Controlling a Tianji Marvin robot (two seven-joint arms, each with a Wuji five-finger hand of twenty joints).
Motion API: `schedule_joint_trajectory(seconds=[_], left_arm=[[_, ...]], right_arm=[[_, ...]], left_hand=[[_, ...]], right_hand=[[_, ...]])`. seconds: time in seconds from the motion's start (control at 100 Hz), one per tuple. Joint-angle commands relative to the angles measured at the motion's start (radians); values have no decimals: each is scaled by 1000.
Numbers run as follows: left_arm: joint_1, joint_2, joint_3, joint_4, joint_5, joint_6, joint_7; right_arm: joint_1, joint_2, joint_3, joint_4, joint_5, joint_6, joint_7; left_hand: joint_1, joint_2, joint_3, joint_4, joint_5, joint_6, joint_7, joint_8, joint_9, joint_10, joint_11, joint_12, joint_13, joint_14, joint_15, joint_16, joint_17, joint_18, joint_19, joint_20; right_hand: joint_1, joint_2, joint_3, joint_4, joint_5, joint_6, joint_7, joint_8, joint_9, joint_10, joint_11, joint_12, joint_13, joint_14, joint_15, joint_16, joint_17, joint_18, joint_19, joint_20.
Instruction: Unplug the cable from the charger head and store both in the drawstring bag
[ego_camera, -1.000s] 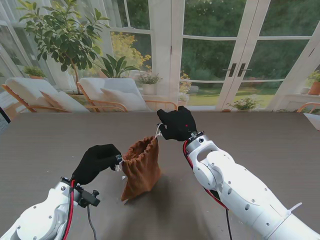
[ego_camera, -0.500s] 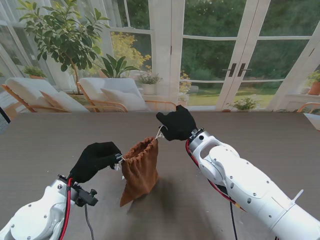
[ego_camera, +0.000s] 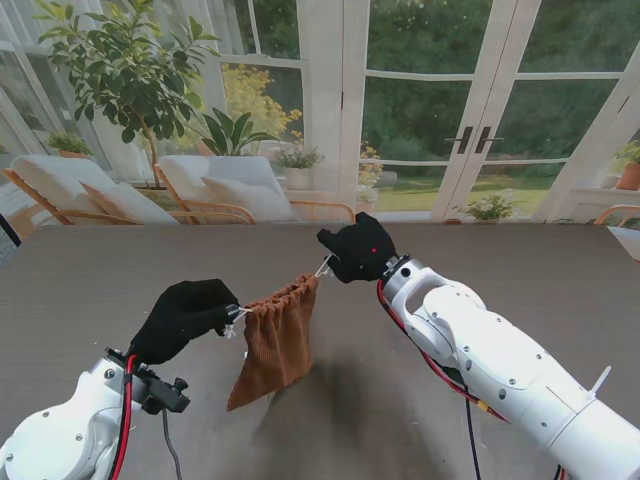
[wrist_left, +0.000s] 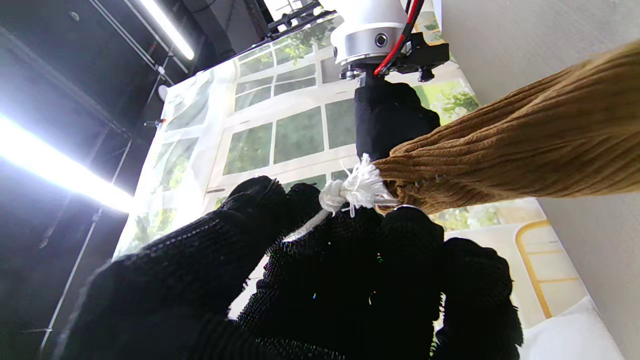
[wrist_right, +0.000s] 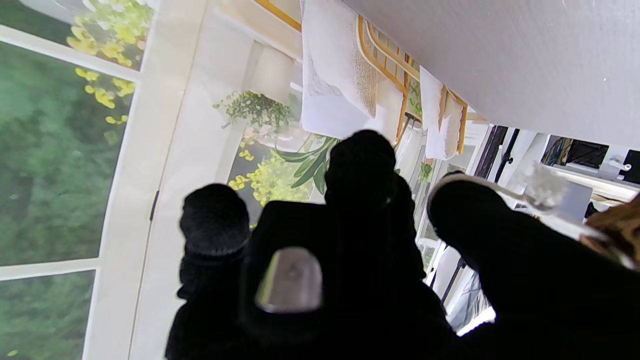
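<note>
A brown ribbed drawstring bag (ego_camera: 272, 340) hangs in the air between my two hands, its mouth pulled into a tight gathered line. My left hand (ego_camera: 184, 317) is shut on the white drawstring (ego_camera: 236, 316) at the bag's left end. The left wrist view shows the knotted, frayed cord end (wrist_left: 356, 189) held in my black-gloved fingers (wrist_left: 345, 270) against the bag (wrist_left: 525, 150). My right hand (ego_camera: 356, 251) is shut on the other cord end (ego_camera: 324, 267) at the bag's right top corner. No charger head shows in any view.
The grey table top (ego_camera: 520, 270) stretches all round under the bag. My right forearm (ego_camera: 480, 350) crosses the near right part of the table. Beyond the far table edge are glass doors, lounge chairs and a potted tree.
Both hands have drawn apart, the left one farther left and the right one slightly right. The bag's mouth has gone from an open pouch to a tight gathered line, and the bag hangs flatter.
</note>
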Motion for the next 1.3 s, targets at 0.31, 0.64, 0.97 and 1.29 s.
schedule_joint_trajectory(seconds=[0.31, 0.64, 0.97, 1.29], left_arm=[[37, -2, -23, -62, 9, 5, -2], [60, -6, -36, -95, 12, -1, 18], [80, -10, -51, -131, 20, 3, 42], [102, -14, -64, -154, 30, 0, 65]], right_arm=[[36, 14, -16, 48, -15, -10, 46], [51, 16, -28, 77, -10, -13, 56], [61, 17, -31, 100, -3, -14, 57], [72, 20, -38, 132, 6, -21, 62]], left_hand=[[16, 42, 59, -18, 69, -118, 96, 23, 23, -54, 13, 2, 51, -29, 53, -6, 15, -43, 47, -15], [14, 42, 61, -17, 73, -120, 96, 22, 27, -56, 12, 1, 55, -30, 54, -8, 22, -44, 51, -21], [16, 41, 60, -18, 69, -119, 94, 23, 28, -55, 11, 1, 58, -33, 55, -8, 24, -44, 54, -26], [16, 42, 59, -18, 69, -119, 95, 25, 27, -57, 11, 2, 57, -34, 56, -7, 25, -45, 57, -28]], right_hand=[[27, 36, -18, 10, -25, -2, 31, 27, 26, 19, 10, 16, 13, -153, 2, -9, 416, -30, -14, -24], [29, 37, -21, 11, -27, -6, 29, 28, 24, 16, 9, 16, 13, -151, -2, -11, 411, -33, -18, -23], [30, 39, -24, 11, -31, -14, 29, 32, 21, 17, 9, 16, 13, -151, -2, -11, 405, -36, -22, -23], [28, 39, -25, 10, -32, -17, 29, 33, 19, 15, 9, 16, 13, -151, -5, -12, 402, -38, -25, -22]])
